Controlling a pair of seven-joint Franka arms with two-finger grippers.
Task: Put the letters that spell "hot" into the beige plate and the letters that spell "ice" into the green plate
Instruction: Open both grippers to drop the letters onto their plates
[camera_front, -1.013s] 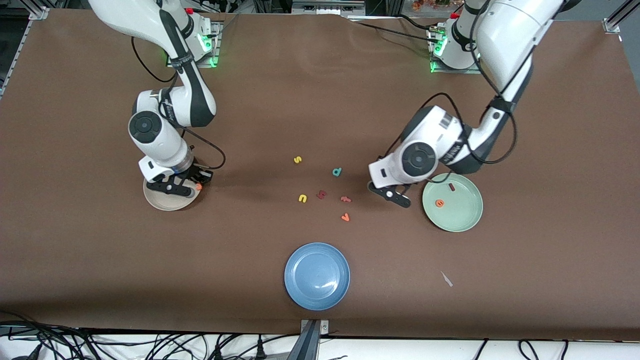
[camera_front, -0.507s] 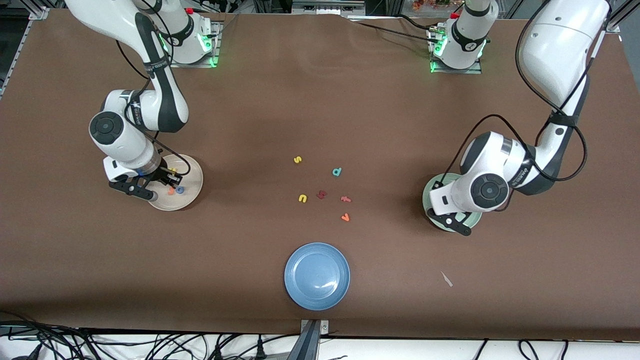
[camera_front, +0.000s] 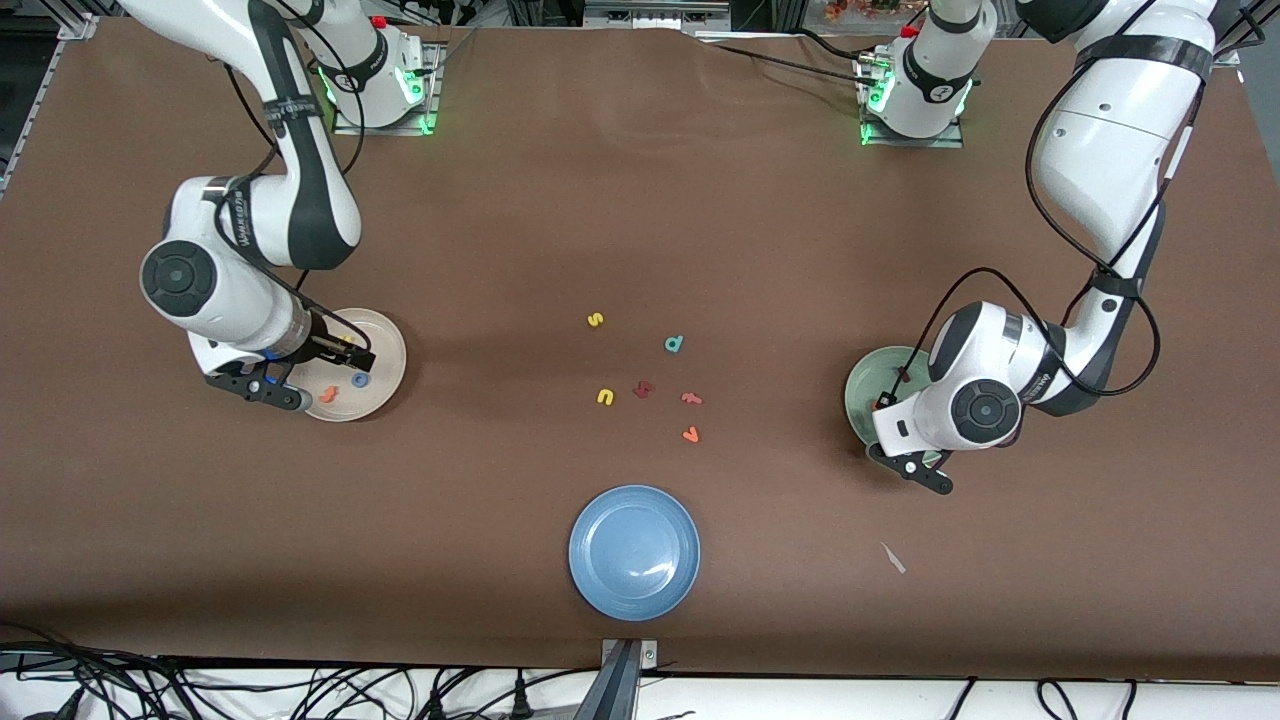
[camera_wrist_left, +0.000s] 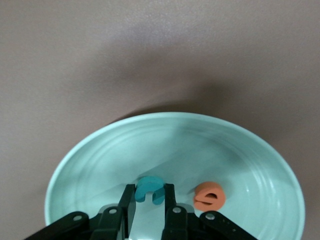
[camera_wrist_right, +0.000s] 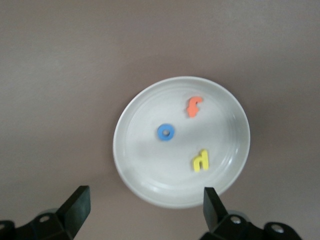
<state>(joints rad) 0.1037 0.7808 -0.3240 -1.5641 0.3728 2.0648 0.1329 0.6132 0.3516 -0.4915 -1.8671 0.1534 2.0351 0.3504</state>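
The right gripper hangs over the beige plate at the right arm's end of the table, its fingers spread wide and holding nothing. In that plate lie the yellow "h", the blue "o" and the orange "f", each apart from the others. The left gripper is down over the green plate at the left arm's end, its fingers pinching the teal "c" between their tips — the letter sits low over the plate's floor, though contact with the plate cannot be told. The orange "e" lies on the plate just beside that grip. The dark red "i" is not to be made out; the left arm covers much of the plate in the front view. Between the two plates, scattered on the brown table, are a yellow "s", a teal "d", a yellow "u", a dark red angular letter, a salmon letter and an orange angular letter. A blue plate sits nearer to the front camera than these, and a small pale scrap lies toward the left arm's end.
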